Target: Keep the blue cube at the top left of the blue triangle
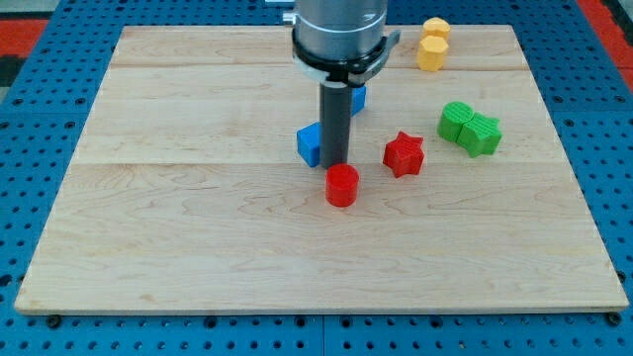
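My dark rod comes down from the view's top centre, and my tip (335,164) rests on the board. A blue block (310,144) sits right against the rod's left side; the rod partly hides it, and it looks wedge-like. A second blue block (358,97) shows just behind the rod on its upper right. It is mostly hidden, so I cannot make out its shape. A red cylinder (341,185) stands just below my tip.
A red star (404,154) lies to the right of my tip. Two green blocks (470,129) sit together further right. Two yellow blocks (432,44) sit near the board's top right edge. The wooden board (178,227) is surrounded by blue matting.
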### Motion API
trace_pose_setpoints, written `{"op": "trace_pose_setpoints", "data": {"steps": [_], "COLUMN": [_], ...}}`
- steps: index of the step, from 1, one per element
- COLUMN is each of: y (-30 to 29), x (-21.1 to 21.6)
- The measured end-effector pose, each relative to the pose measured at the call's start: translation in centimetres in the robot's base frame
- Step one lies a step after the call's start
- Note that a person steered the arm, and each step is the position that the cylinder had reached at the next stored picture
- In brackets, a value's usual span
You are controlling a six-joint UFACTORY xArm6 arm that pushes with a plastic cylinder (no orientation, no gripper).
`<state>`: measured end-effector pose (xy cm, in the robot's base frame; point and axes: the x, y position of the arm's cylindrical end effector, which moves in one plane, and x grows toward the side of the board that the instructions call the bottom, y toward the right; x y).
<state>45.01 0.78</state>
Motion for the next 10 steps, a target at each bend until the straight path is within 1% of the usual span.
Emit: {"op": "trace_pose_setpoints", "data": {"steps": [1, 4, 6, 7, 9, 10], "y": [-2.4, -2.5, -6.5, -7.2, -13.4, -13.6], "x": [-0.8, -11.3, -12.8, -14.2, -14.6, -15.9]}}
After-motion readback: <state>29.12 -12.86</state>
